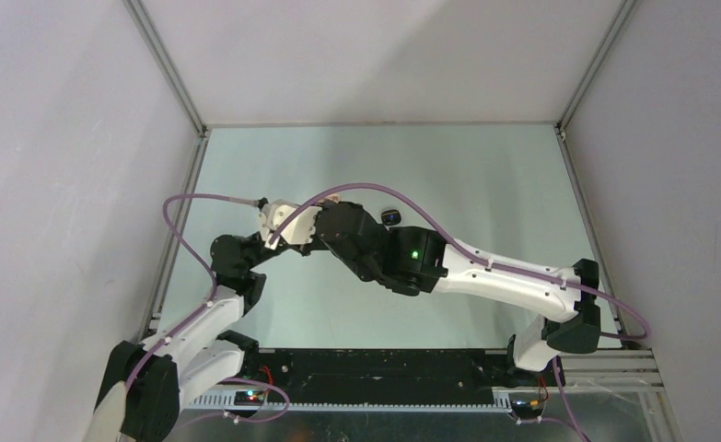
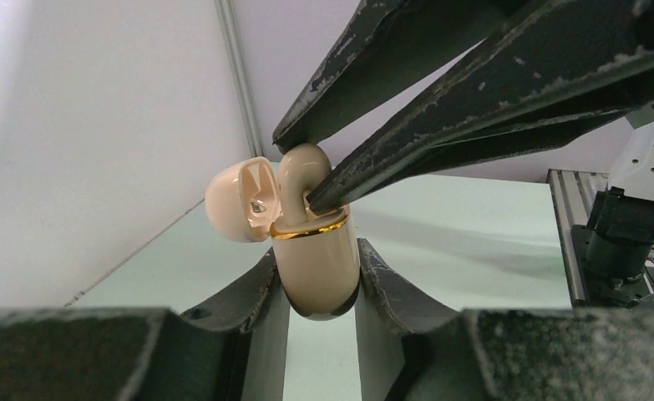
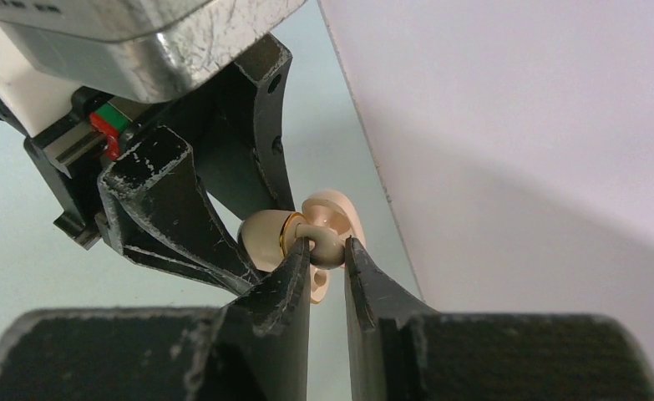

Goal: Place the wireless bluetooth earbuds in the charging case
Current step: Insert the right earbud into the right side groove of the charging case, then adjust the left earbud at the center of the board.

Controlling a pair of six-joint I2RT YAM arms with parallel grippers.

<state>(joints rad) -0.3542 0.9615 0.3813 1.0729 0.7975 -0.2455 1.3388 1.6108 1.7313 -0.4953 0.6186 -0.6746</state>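
Note:
My left gripper [image 2: 316, 261] is shut on the beige charging case [image 2: 319, 280] and holds it above the table with its lid [image 2: 231, 200] swung open. My right gripper [image 3: 327, 249] is shut on a cream-white earbud [image 3: 323, 246]. The earbud [image 2: 300, 174] stands with its stem down in the case's opening, at the gold rim. The case [image 3: 265, 238] also shows in the right wrist view between the left fingers [image 3: 181, 217]. In the top view both grippers meet at table centre [image 1: 306, 226], hiding the case. A small black charging case lies on the table just right of them.
The pale green table [image 1: 485, 175] is fenced by grey walls and metal rails [image 1: 168, 78]. A rail and the right wall run far behind the held case [image 2: 238, 75]. The right arm's base and cables [image 2: 632, 242] stand at the near edge.

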